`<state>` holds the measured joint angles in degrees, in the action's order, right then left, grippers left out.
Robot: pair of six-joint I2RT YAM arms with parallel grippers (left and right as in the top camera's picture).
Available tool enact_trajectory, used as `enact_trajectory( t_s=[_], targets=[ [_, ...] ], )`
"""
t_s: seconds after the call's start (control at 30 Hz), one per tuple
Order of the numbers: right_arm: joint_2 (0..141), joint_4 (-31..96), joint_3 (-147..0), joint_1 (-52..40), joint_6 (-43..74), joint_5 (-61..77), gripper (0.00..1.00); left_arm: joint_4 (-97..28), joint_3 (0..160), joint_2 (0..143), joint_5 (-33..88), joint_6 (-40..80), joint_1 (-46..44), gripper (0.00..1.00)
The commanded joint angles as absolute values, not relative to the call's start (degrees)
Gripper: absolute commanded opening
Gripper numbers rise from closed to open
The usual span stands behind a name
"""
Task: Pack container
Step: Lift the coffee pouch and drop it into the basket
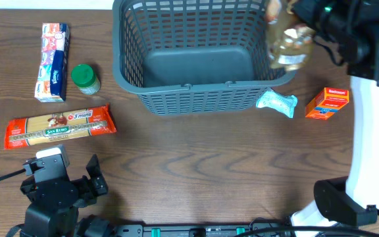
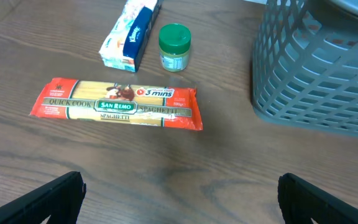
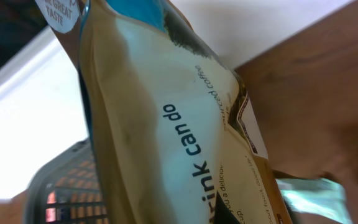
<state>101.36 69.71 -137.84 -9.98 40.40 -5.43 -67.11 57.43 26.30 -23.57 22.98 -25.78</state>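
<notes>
One container (image 1: 196, 99) sits far centre on the table (image 1: 209, 164). It is a grey-blue basket.

Five loose groceries, one of each:
- At left – a tissue pack (image 1: 52, 61), a green-lidded jar (image 1: 85, 78) and a spaghetti packet (image 1: 60, 127).
- Just beside the basket's near right corner – a teal sachet (image 1: 277, 102) and an orange box (image 1: 328, 103).

Open wood runs along the near side. My left gripper (image 2: 191, 202) is spread wide, holding nothing. My right gripper (image 1: 303, 26) pinches one gold pouch (image 1: 287, 46) over the basket's right rim.

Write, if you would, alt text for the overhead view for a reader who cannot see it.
The right gripper holds a shiny gold pouch over the right rim of an empty grey-blue basket. On the table sit spaghetti, a green-lidded jar and a tissue pack at left, a pale blue packet and an orange box at right.
</notes>
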Motion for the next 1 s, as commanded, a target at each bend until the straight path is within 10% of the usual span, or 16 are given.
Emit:
enact_trajectory(
  t_s=[0.0, 0.73, 0.87, 0.97],
  targets=[
    [99.33, 64.64, -139.70, -12.32, 42.41, -7.31, 0.01, -67.26, 58.30, 26.09, -24.71, 23.90, -25.80, 0.99],
    [106.74, 69.56, -139.70, -16.82, 46.26, -10.28, 0.02, -67.26, 58.30, 26.09, -24.71, 23.90, -25.80, 0.99],
    [105.32, 66.30, -140.33, -16.73, 42.00, -8.75, 0.95, -67.26, 58.30, 26.09, -24.71, 23.90, -25.80, 0.99],
    [102.10, 63.94, -142.41, -16.32, 32.80, -11.68, 0.99, -67.26, 58.30, 26.09, -24.71, 23.90, -25.80, 0.99]
  ],
)
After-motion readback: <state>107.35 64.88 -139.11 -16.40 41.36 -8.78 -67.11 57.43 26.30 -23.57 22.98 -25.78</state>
